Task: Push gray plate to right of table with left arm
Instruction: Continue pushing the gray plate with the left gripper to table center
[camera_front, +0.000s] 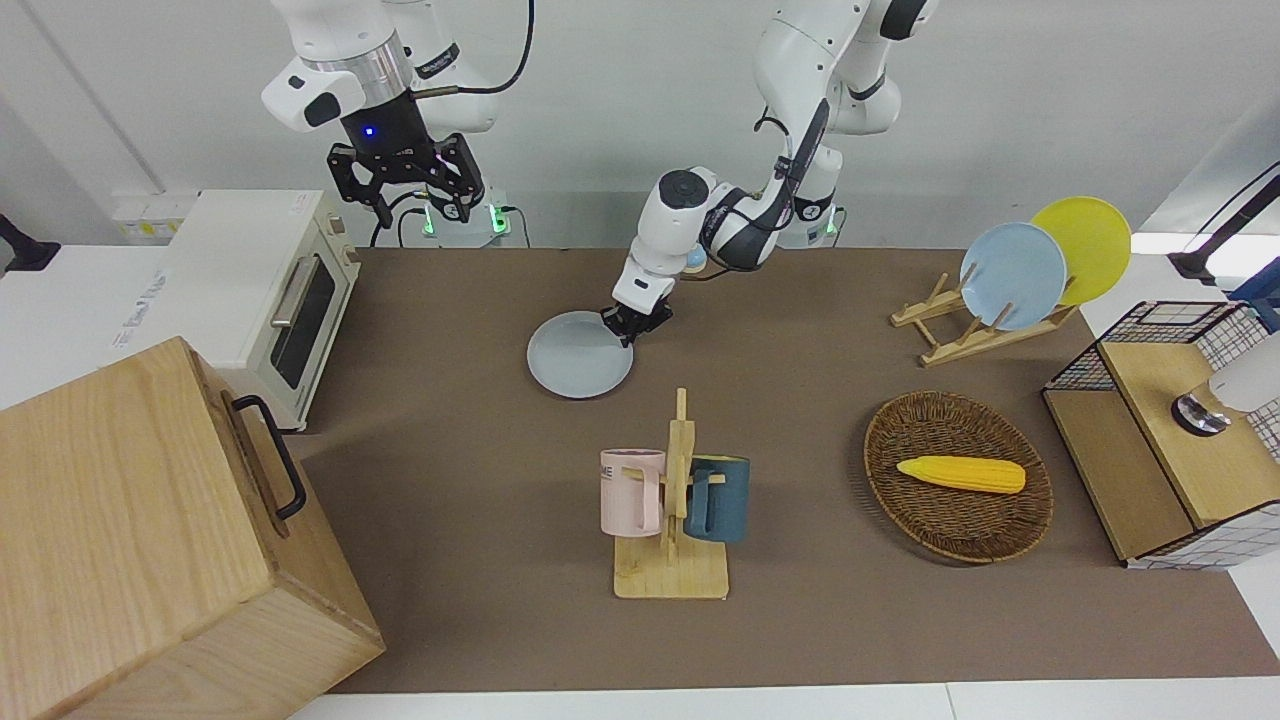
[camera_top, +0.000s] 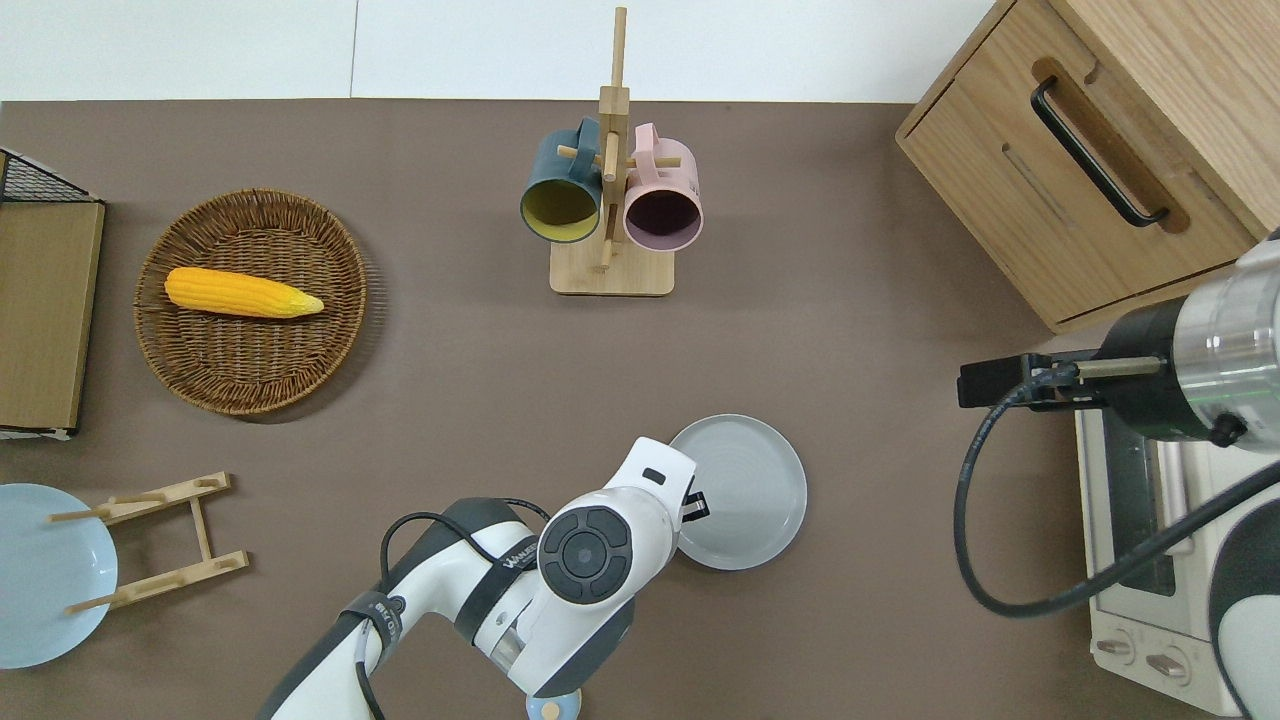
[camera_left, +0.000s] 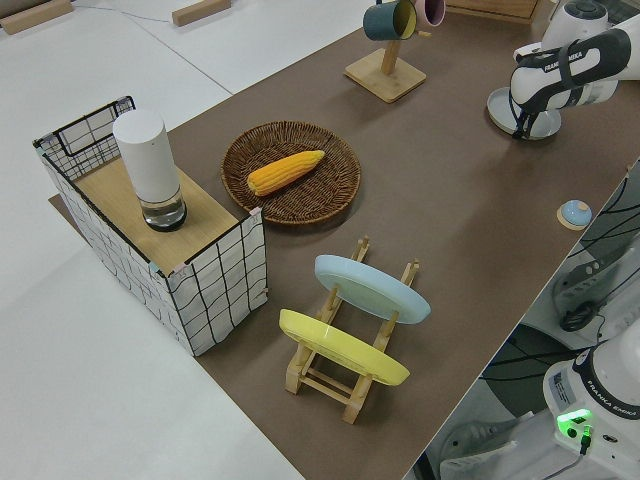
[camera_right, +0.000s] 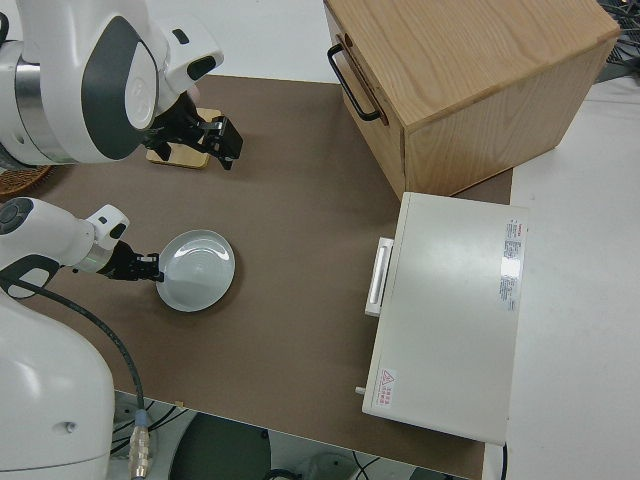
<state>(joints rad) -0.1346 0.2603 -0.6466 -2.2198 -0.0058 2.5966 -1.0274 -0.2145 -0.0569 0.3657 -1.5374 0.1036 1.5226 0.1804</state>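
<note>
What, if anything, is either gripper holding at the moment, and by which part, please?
Nothing is clearly held: the left gripper sits at the rim of the gray plate, apparently pushing; a grip cannot be told. The right arm is parked.

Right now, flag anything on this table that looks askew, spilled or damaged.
Nothing stands out. The gray plate lies flat on the table with the left hand at its rim. Both mugs hang on their stand, the corn lies in the basket, and two plates sit in the rack.

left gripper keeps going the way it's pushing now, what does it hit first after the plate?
Likely nothing soon. The left gripper sits at the gray plate rim; past it the table looks bare up to the toaster oven.
</note>
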